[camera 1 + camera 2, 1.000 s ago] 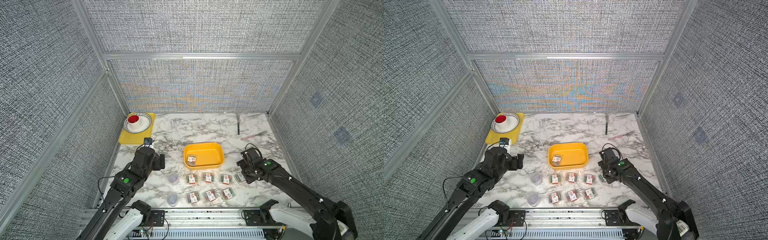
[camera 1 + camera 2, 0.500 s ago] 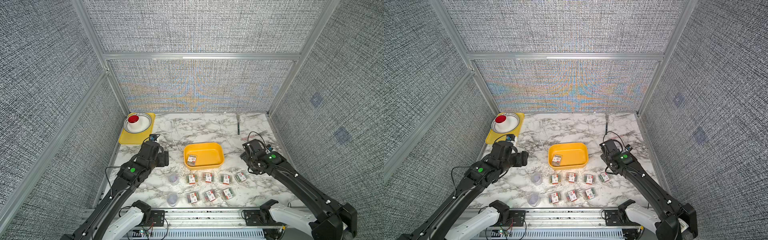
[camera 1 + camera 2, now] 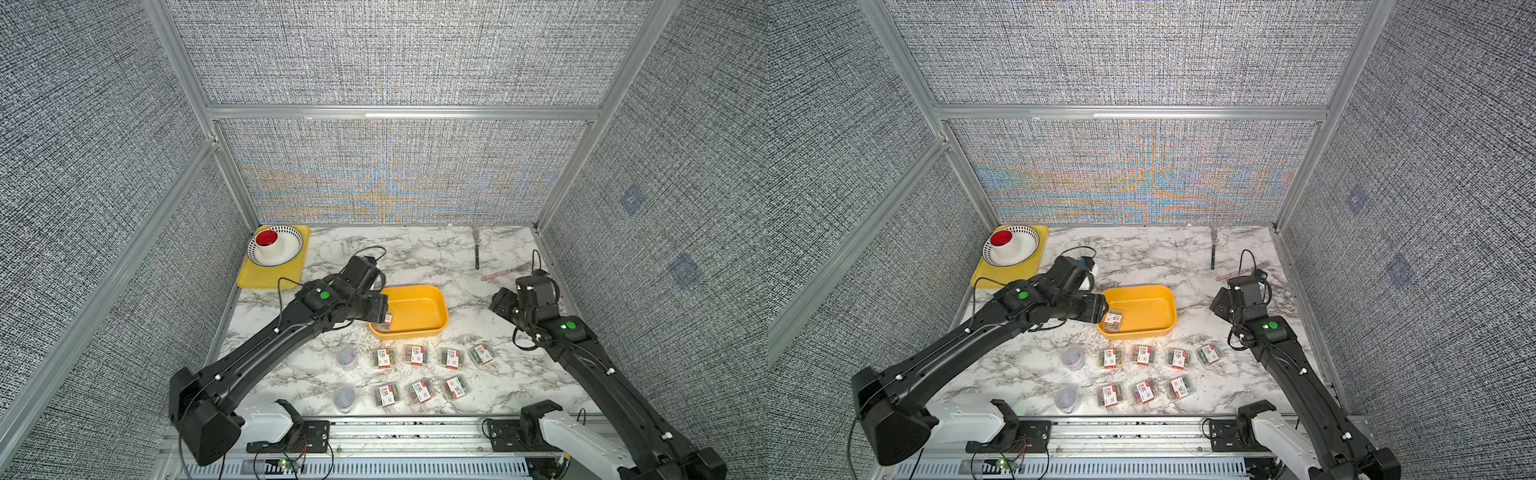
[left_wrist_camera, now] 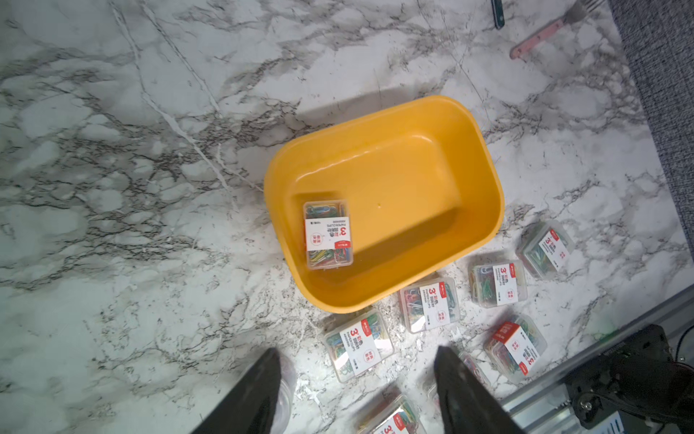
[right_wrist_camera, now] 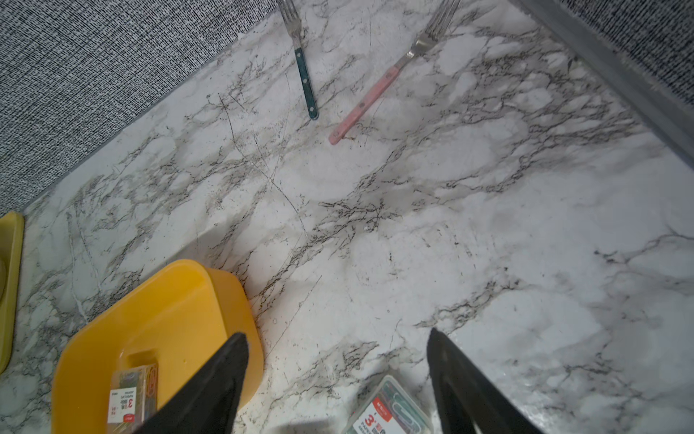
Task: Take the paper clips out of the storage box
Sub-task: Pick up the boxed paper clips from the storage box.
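The yellow-orange storage box [image 3: 415, 309] [image 3: 1144, 307] sits mid-table. One rectangular pack of paper clips [image 4: 328, 235] [image 3: 385, 322] lies inside at its left end, and it also shows in the right wrist view [image 5: 131, 398]. Several more rectangular packs [image 3: 415, 354] [image 3: 1144, 354] form two rows in front of the box. Two round tubs [image 3: 347, 356] stand left of the rows. My left gripper [image 3: 380, 311] [image 4: 356, 350] hovers over the box's left end, open and empty. My right gripper [image 3: 500, 301] [image 5: 336, 334] hangs open and empty to the right of the box.
A flat yellow tray [image 3: 270, 276] at the back left carries a dotted bowl [image 3: 286, 249] with a red-filled cup. A dark-handled fork [image 3: 477, 255] and a pink-handled fork [image 3: 500, 274] lie at the back right. Mesh walls enclose the marble table on three sides.
My left arm swung from the table's left side to above the box's left end, and its jaws narrowed. My right arm rose from the clip rows and drew back to the right.
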Controlling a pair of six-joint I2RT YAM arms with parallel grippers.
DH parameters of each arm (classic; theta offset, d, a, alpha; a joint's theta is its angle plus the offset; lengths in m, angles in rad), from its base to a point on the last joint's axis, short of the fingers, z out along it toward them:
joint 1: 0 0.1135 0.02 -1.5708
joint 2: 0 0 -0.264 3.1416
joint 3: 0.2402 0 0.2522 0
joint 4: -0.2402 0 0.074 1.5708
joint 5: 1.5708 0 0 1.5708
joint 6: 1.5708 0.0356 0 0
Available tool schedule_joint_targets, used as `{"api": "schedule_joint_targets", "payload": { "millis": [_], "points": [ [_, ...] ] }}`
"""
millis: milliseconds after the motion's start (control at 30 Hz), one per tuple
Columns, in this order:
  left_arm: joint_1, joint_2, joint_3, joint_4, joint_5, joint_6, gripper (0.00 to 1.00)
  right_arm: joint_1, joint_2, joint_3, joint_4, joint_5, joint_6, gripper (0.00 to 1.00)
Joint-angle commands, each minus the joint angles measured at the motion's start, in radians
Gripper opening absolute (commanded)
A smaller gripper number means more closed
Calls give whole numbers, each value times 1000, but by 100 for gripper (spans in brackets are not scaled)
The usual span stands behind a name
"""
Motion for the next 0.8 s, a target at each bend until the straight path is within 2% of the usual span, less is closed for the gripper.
{"api": "schedule_joint_targets", "payload": {
  "millis": [0, 167, 400, 767],
  "points": [
    [-48, 108, 66, -58, -44, -16, 60, -41, -15, -27, 35, -64, -120, 78],
    [-74, 307, 181, -142, -48, -18, 61, -84, -22, -30, 28, -123, -158, 78],
    [-76, 485, 293, -232, -103, 19, 68, -103, -71, -51, 41, -190, -196, 78],
    [-48, 647, 381, -284, -127, 64, 81, -108, -111, -56, 37, -196, -203, 78]
  ]
}}
